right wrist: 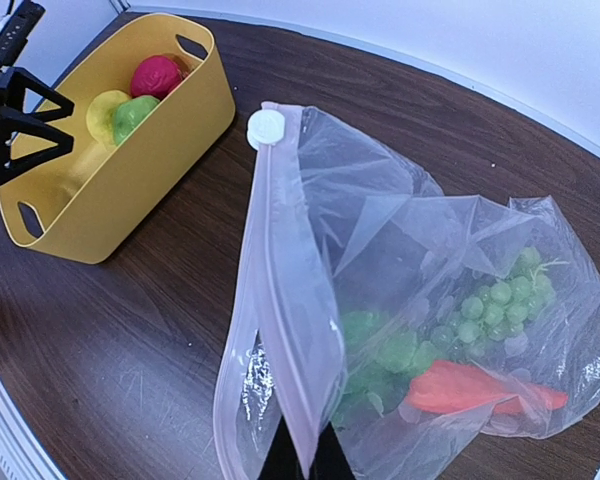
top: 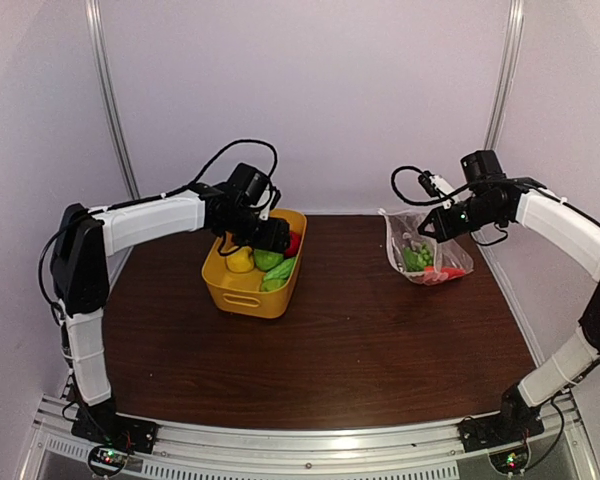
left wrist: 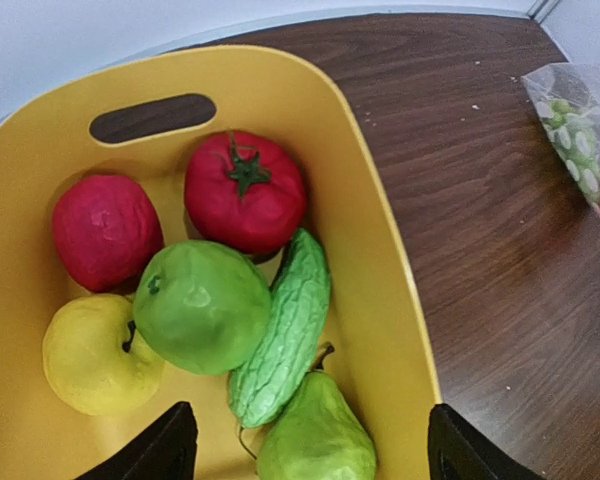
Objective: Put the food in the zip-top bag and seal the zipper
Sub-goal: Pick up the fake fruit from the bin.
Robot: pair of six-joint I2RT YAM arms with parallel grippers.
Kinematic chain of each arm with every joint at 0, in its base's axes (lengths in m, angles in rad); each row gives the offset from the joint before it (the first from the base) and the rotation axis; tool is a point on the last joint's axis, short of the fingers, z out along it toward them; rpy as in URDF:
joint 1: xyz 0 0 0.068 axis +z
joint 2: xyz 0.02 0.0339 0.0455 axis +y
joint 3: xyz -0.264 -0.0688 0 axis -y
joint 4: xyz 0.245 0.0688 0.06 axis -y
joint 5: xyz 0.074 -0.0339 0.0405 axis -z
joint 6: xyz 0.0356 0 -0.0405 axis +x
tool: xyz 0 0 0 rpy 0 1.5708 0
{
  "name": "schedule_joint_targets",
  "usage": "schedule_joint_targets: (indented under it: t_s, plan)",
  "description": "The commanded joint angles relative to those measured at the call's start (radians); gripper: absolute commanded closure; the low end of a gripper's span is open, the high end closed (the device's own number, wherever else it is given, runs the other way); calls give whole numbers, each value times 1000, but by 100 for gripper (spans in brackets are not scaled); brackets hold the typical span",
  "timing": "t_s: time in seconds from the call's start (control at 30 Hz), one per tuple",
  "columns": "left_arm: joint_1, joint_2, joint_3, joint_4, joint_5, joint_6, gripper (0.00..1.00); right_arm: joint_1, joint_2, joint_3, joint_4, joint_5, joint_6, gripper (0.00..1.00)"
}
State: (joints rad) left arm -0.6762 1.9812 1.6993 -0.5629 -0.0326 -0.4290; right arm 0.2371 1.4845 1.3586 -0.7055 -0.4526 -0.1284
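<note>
Over the yellow basket (left wrist: 385,300), my left gripper (left wrist: 315,455) hangs open, its black fingertips (left wrist: 165,445) on either side of a green pear (left wrist: 315,435). Beside the pear lie a bumpy green cucumber (left wrist: 285,335), a green apple (left wrist: 200,305), a yellow fruit (left wrist: 100,355), a tomato (left wrist: 245,195) and a red fruit (left wrist: 105,230). At the right, the zip-top bag (right wrist: 430,250) holds green grapes (right wrist: 490,305) and a red piece (right wrist: 470,390). My right gripper (right wrist: 305,465) is shut on the bag's zipper (right wrist: 280,260) and lifts that edge, with the white slider (right wrist: 265,128) at the far end.
The basket (top: 242,290) stands left of centre on the dark wood table (top: 360,340), and the bag (top: 427,255) rests at the back right. White walls close in the back and both sides. Both arm bases are at the near edge.
</note>
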Motion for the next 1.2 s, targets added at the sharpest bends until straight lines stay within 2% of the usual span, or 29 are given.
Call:
schedule_joint_targets:
  t_s: [0.0,0.27,0.93,1.07,1.17]
  plan:
    - [38,65,35,6,-1,-13,19,-1,-27,-14,24,-35,0,100]
    - [41,206,197,-72,-109,15,19,-1,-28,-25,24,-50,1,100]
    - [56,357,268,-93,-177,21,19,-2,-22,-28,26,-83,8,100]
    - [56,374,280,-85,-163,26,23,-1,-26,-33,26,-81,7,100]
    - [56,366,279,-86,-144,24,30,-1,-32,-36,26,-77,7,100]
